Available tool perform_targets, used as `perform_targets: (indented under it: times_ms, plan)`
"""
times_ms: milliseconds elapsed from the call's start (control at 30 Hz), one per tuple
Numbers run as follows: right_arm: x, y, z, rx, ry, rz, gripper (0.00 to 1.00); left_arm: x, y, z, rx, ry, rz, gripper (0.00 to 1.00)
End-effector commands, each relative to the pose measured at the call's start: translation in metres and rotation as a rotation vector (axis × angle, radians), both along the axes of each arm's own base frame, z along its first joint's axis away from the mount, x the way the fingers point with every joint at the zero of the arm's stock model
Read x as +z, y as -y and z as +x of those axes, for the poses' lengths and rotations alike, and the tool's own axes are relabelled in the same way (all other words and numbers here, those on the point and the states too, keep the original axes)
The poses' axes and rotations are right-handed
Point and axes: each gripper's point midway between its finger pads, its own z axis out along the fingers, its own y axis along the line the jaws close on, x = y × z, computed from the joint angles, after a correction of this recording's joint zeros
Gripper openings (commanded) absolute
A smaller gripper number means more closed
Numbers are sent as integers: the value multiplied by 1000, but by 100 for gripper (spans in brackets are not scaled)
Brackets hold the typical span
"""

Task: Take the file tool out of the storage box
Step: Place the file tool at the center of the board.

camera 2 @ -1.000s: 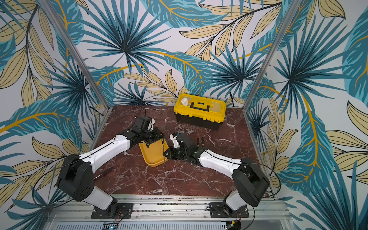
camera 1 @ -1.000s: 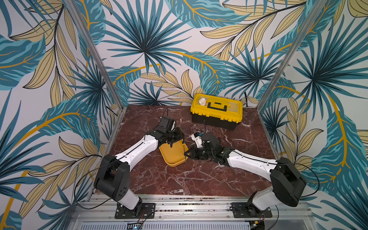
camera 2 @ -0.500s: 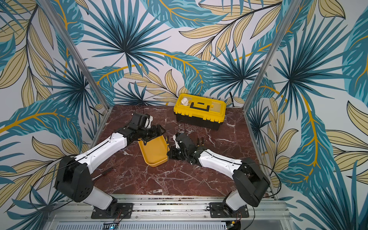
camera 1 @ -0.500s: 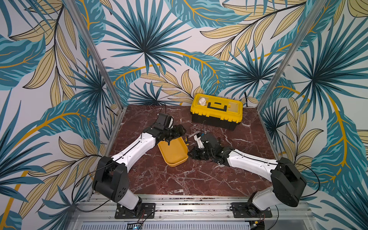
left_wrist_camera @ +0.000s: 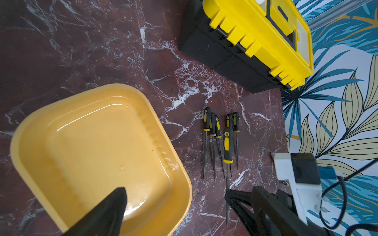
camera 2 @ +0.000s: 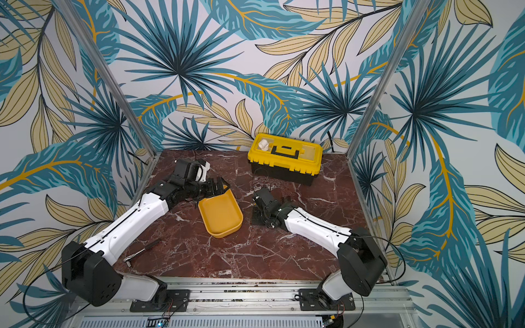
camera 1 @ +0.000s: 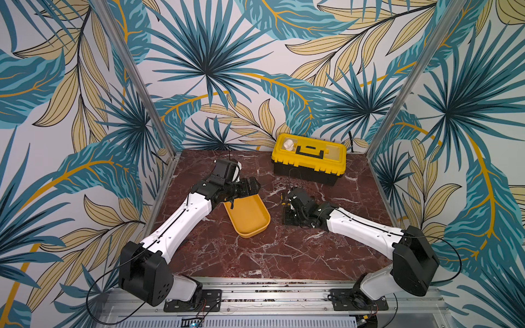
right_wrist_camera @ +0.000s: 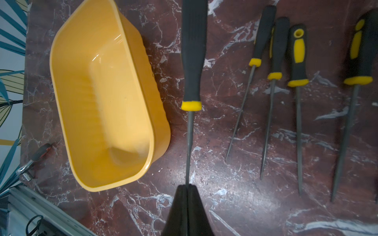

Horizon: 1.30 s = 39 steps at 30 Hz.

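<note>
1 hold is being released: left gripper (camera 1: 247,188) opened off file tool; file tool (right_wrist_camera: 193,51) being pinched outside storage box by right gripper (right_wrist_camera: 188,187).

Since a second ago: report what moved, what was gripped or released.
The left pincer opened, let go of the file tool and backed slightly off it. The right pincer shifted a little, now shut on the file tool. The storage box and toolbox stayed roughly put.

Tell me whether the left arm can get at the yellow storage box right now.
Probably yes: the left hand hangs open at the far end of the storage box, nothing between them, and the right hand holds its file well aside.
</note>
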Motion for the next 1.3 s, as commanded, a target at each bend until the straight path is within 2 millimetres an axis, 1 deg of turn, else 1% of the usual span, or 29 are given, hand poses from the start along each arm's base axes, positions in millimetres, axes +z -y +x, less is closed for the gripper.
perform_targets:
  times_ms: [0,167,300,500,1000,1267]
  plan:
    - [-13,8,6,-21,-25,-83,0,-7,-8,-10,-4,-6,35,100]
    - [-26,4,14,-38,-55,-121,0,-13,-15,-19,-8,-16,68,100]
    - [-35,4,19,-54,-67,-152,0,-16,-23,-27,-4,-19,104,100]
    - [-43,3,25,-62,-78,-183,0,-18,-28,-36,-8,-15,118,100]
    - [-63,3,38,-89,-92,-258,0,-22,-28,-43,-13,-24,101,100]
    - [-72,3,47,-100,-83,-296,0,-29,-27,-45,-18,-35,95,100]
